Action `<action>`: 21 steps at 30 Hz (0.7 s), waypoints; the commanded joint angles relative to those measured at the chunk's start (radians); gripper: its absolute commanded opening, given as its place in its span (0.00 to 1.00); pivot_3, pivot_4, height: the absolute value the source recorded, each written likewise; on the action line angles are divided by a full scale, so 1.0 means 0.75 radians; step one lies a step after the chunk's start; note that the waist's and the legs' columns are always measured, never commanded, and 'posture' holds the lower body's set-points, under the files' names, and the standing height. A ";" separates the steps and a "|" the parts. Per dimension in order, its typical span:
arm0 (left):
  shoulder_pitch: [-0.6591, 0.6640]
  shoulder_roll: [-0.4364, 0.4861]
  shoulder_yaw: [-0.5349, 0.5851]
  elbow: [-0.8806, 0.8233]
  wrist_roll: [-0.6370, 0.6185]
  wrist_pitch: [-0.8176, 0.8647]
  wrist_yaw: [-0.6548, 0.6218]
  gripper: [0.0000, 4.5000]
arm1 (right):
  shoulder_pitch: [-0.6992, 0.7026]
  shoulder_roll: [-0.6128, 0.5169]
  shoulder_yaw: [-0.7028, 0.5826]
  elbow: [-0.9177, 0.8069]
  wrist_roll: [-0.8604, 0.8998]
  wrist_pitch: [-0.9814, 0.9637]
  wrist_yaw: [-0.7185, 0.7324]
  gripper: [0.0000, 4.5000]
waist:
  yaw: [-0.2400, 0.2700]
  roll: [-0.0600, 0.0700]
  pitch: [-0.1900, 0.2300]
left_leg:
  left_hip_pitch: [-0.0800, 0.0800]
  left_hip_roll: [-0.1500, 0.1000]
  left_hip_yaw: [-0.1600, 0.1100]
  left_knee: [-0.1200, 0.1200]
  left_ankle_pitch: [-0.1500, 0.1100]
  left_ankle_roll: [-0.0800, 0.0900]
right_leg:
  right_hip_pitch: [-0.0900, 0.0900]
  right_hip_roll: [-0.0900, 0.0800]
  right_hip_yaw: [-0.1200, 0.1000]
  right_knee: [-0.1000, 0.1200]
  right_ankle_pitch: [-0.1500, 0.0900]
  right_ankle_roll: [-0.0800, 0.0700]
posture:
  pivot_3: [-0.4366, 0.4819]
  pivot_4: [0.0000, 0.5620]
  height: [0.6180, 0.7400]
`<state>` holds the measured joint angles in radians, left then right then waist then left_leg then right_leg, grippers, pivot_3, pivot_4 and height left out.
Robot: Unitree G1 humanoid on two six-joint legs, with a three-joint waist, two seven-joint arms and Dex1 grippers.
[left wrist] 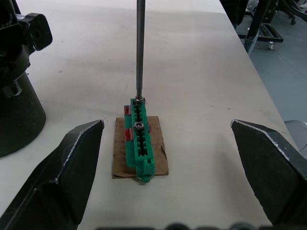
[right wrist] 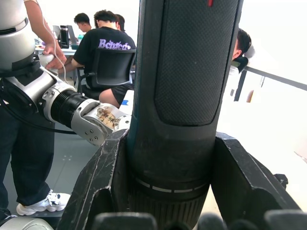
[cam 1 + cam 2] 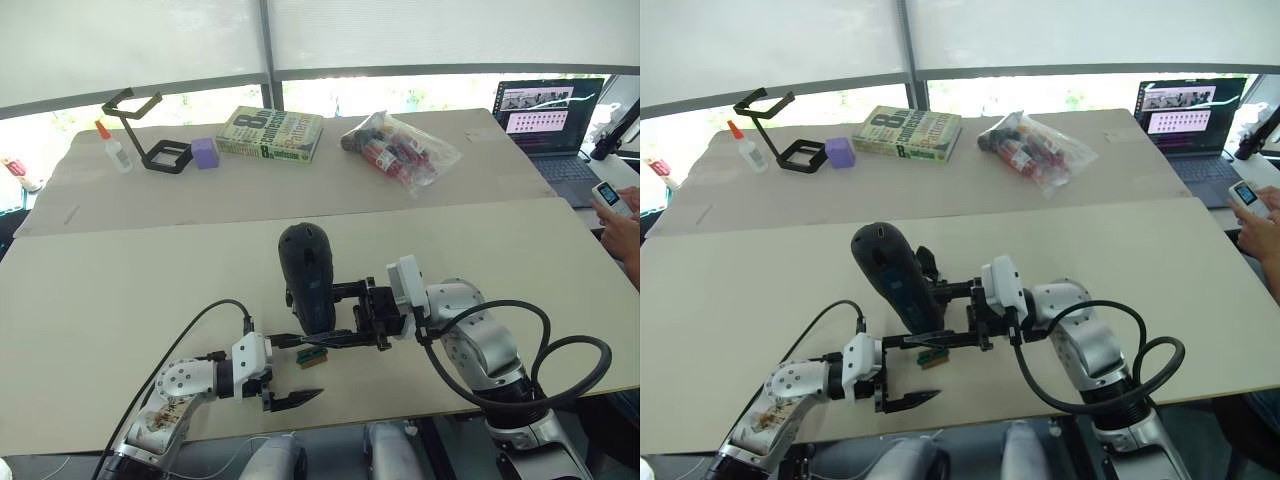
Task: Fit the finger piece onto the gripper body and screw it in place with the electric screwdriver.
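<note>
Beige table, centre frame — right gripper (image 3: 372, 318) clamps the electric screwdriver (image 3: 306, 276), bit on a green screw block (image 1: 139, 142); left gripper (image 3: 272, 372) spread wide. Next — lifting a screw.

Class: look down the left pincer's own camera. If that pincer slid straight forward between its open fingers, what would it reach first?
Probably the green block on its brown pad, where the screwdriver's bit stands; depth is uncertain.

Near table edge (image 3: 90, 330): screw block (image 1: 139, 139) between spread left gripper (image 1: 168, 158) fingers, electric screwdriver (image 3: 308, 278) bit standing on it, right gripper (image 3: 372, 318) clamped around screwdriver. Behind: book (image 3: 270, 134), bag (image 3: 403, 150); laptop (image 3: 552, 124) far right.
</note>
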<state>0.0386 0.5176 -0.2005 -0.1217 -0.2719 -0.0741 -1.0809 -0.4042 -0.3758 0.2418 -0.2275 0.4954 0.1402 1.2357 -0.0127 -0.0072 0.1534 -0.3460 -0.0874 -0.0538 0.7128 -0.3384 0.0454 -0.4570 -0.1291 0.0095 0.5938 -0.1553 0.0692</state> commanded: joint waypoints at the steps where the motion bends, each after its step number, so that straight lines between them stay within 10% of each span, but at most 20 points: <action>1: 0.012 0.005 -0.034 -0.020 0.005 0.015 -0.008 1.00 | -0.004 0.008 -0.025 -0.062 0.049 -0.011 -0.003 0.44 | 0.000 0.000 0.000 | 0.000 0.000 0.000 0.000 0.000 0.000 | 0.000 0.000 0.000 0.000 0.000 0.000 | 0.48 0.27 1.00; 21: 0.017 0.001 -0.030 0.016 0.011 -0.016 -0.013 1.00 | -0.016 0.016 -0.001 -0.018 0.022 -0.002 -0.001 0.44 | 0.000 0.000 0.000 | 0.000 0.000 0.000 0.000 0.000 0.000 | 0.000 0.000 0.000 0.000 0.000 0.000 | 0.48 0.27 1.00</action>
<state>0.0390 0.5178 -0.2014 -0.1176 -0.2711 -0.0852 -1.0823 -0.4048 -0.3712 0.2435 -0.2158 0.4920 0.1402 1.2354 -0.0128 -0.0072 0.1534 -0.3460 -0.0874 -0.0537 0.7129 -0.3384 0.0454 -0.4570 -0.1291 0.0095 0.5938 -0.1553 0.0692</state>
